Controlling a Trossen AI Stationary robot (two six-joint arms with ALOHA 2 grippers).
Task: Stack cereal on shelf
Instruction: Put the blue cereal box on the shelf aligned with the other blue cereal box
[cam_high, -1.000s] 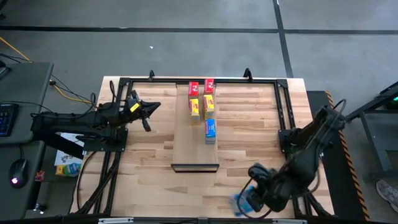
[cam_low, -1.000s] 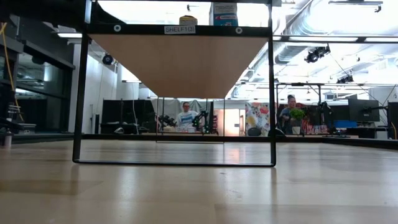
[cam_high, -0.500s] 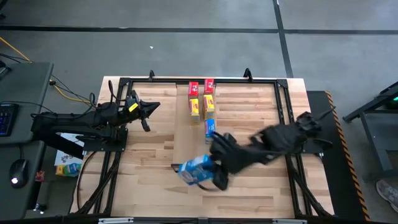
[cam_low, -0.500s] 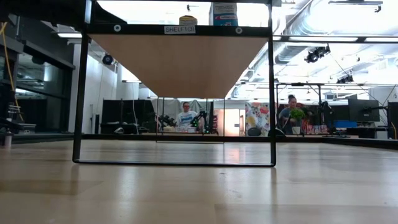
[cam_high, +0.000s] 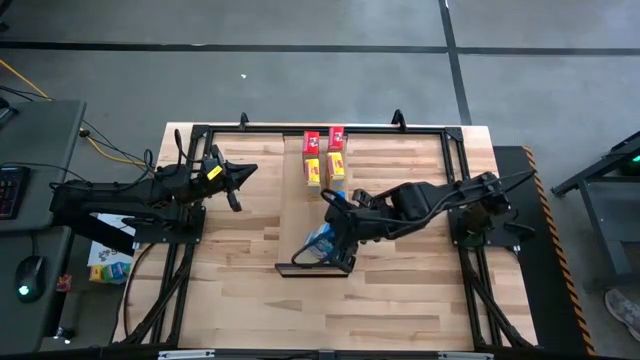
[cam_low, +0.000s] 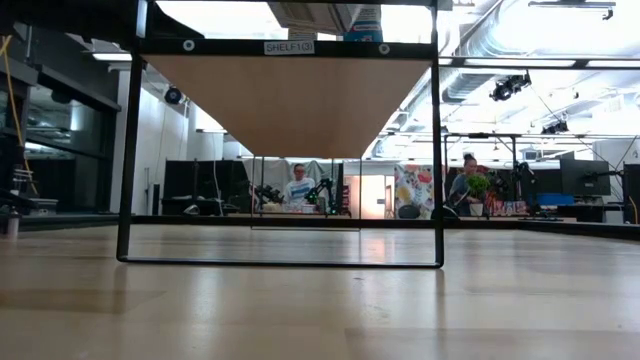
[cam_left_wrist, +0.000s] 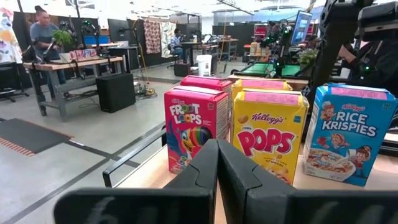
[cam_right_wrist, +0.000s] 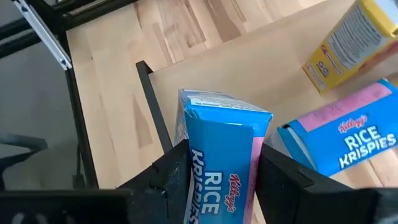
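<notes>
Blue cereal box (cam_right_wrist: 221, 155) clamped in right gripper (cam_high: 335, 240) jaws, held over shelf (cam_high: 300, 215) near its black lip, just beside second blue box (cam_right_wrist: 348, 140); two yellow boxes (cam_high: 324, 168) and two red boxes (cam_high: 322, 140) stand further back on shelf; left gripper (cam_high: 236, 180) waits over tabletop (cam_high: 240, 290) at left, jaws together

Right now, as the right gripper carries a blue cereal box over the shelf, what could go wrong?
1. The right gripper holds the blue cardboard Rice Krispies box tilted; set down so, it might topple.
2. The other blue box stands very close, so it could be knocked over.
3. The held box hangs near the dark lip of the pale-wood shelf board; it may land off the edge.
</notes>
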